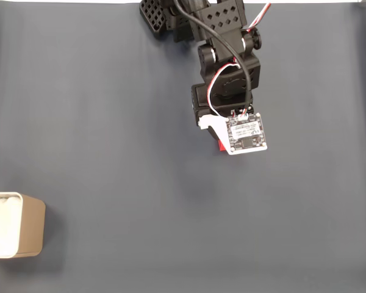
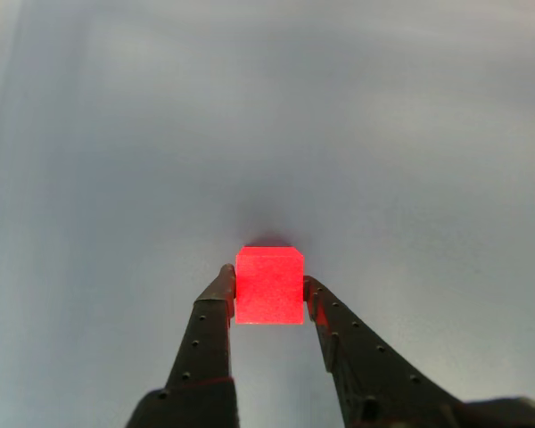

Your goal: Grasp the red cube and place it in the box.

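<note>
Black two-finger gripper (image 2: 269, 287), perforated plastic fingers: enters the other view from the bottom edge, tips converging upward in the picture. Fingers pinch the red cube, one tip against each side face; contact appears on both sides.

Small bright red cube (image 2: 269, 285), plain matte faces: held between the fingertips, one flat face toward the camera, edges square with the picture, top face showing as a narrow band. No long axis; sides look equal. A soft dark shadow lies on the surface just beyond it. Whether it rests on the surface or is raised cannot be told. In the fixed view only a red sliver (image 1: 220, 145) shows under the arm's white circuit board (image 1: 247, 135).

Dark grey-blue matte table surface (image 2: 116, 134): smooth, plain.

Black arm (image 1: 226, 55) with red and white wiring: reaches down from the top edge of the fixed view, right of centre.

Small beige box (image 1: 29, 226), rounded corners, white rim and white inside: at the lower left edge of the fixed view, partly cut off, well apart from the cube.

Pale strip (image 1: 61, 2): beyond the surface along the top edge.
</note>
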